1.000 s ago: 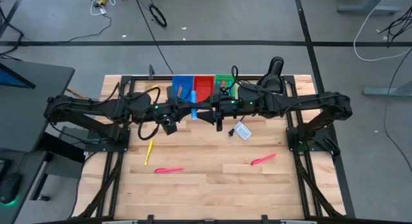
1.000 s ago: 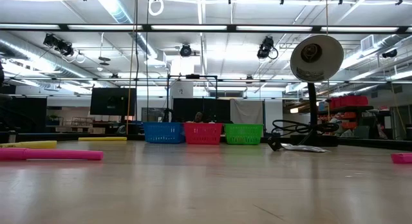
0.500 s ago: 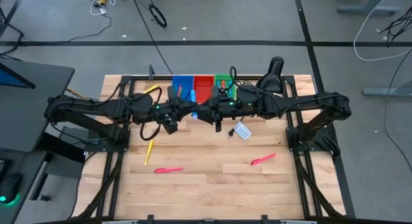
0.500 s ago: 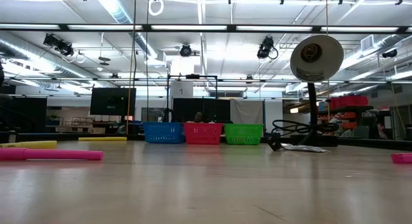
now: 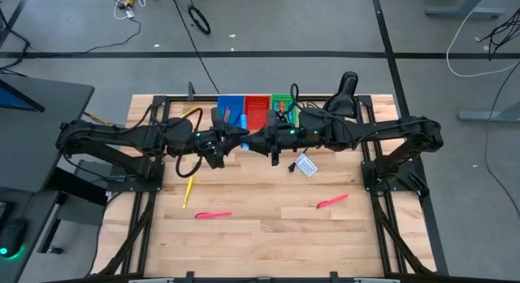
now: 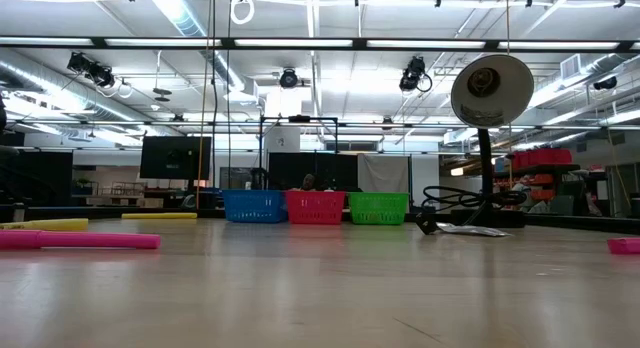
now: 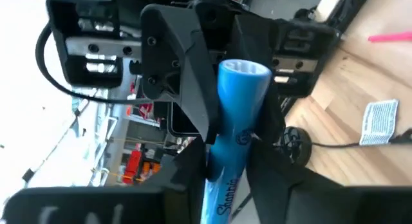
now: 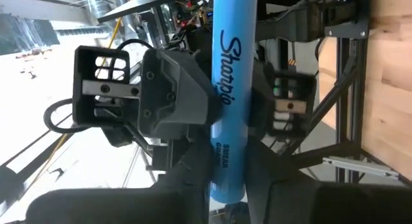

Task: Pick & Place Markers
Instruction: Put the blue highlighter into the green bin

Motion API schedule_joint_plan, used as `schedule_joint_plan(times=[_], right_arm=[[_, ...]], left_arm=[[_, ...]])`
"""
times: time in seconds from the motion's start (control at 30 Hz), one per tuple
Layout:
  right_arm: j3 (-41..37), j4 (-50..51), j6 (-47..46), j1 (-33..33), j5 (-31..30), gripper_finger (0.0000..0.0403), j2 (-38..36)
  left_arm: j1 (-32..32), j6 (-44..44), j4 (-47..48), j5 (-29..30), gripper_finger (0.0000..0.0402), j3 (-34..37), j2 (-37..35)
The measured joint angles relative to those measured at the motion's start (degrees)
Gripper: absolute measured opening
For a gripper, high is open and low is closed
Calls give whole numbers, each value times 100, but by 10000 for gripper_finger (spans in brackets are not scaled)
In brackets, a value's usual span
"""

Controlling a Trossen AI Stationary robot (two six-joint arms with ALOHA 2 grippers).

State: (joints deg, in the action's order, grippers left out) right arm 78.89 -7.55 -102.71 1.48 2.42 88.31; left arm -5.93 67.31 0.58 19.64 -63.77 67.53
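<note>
Overhead, smooth cylindrical blue marker (image 8: pixel 228 89) clamped by both left gripper (image 5: pixel 236 137), right gripper (image 5: pixel 253 142).

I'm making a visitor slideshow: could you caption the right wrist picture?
Mid-air handover: the right gripper and the left gripper both grasp a blue Sharpie marker.

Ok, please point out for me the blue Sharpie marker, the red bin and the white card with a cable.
blue Sharpie marker (image 8: pixel 230 89): right wrist view, on the printed barrel.
red bin (image 6: pixel 315 207): low view, on its front wall.
white card (image 5: pixel 305 165): high view, on its middle.
</note>
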Motion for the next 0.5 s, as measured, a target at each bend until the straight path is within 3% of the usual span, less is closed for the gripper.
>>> schedule_joint_plan(times=[0.5], right_arm=[[0,-233,437,-70,61,52,-2]], left_arm=[[2,-2506,16,-313,222,-9,-153]])
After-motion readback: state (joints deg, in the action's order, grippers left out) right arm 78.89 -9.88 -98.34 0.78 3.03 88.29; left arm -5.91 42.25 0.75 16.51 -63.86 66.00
